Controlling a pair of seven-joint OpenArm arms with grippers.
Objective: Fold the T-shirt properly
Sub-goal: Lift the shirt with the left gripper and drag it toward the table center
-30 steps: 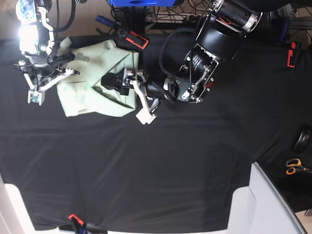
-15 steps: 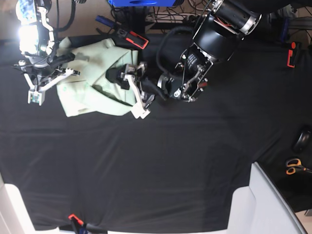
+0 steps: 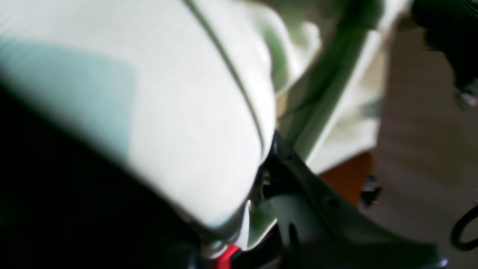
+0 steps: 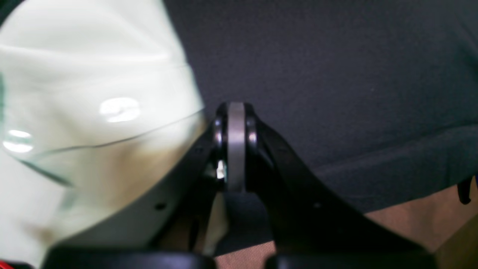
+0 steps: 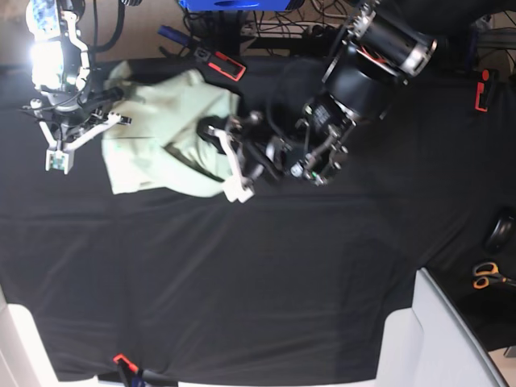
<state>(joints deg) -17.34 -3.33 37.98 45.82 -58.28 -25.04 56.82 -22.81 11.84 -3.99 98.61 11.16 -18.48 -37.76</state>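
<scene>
Left wrist view – T-shirt (image 3: 194, 112): pale mint cloth, blurred, fills most of the picture, 1 seam running across it.
Left wrist view – left claw (image 3: 257, 201): dark finger pressed against the cloth's edge; the cloth looks pinched, though blur hides the tips.
Right wrist view – right claw (image 4: 235, 149): fingers pressed together, nothing between them, just beside the T-shirt (image 4: 93, 123).
Right wrist view – counter (image 4: 336, 74): black cloth cover, to the right of the T-shirt.
Base view – T-shirt (image 5: 153, 145): bunched in folds at the counter's (image 5: 266, 290) far left part.
Base view – left claw (image 5: 230, 157): at the T-shirt's right edge, on the cloth.
Base view – right claw (image 5: 72, 141): at the T-shirt's left edge.
Base view – scissors (image 5: 486, 276): orange handles, well apart from the T-shirt, at the right edge.
</scene>
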